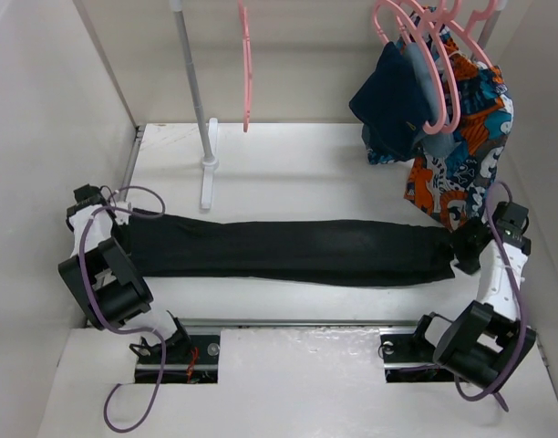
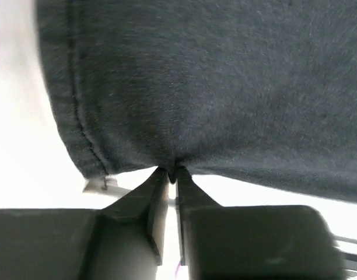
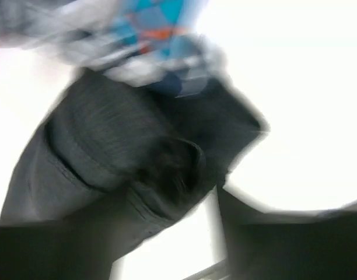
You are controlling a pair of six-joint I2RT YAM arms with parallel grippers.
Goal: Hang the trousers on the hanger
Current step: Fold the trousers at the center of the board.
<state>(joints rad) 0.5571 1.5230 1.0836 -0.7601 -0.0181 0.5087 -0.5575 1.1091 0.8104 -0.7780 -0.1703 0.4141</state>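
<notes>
Left gripper is clenched on one end of the black trousers, which lie stretched along the white counter between both arms. Right gripper, at the other end, looks released, jaws parted beside bunched cloth. Behind, well apart, hangs the bare pink hanger. I'd judge this the laying-out step; next, the trousers need lifting and draping over that hanger.

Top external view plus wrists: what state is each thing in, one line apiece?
trousers: stretched flat across the table, unhung
hanger: hanging up, empty
left gripper: fingers shut on one trouser end
right gripper: fingers parted at the other end, view blurred
navy garment: hung on bunched pink hangers
patterned cloth: hung beside it
</notes>
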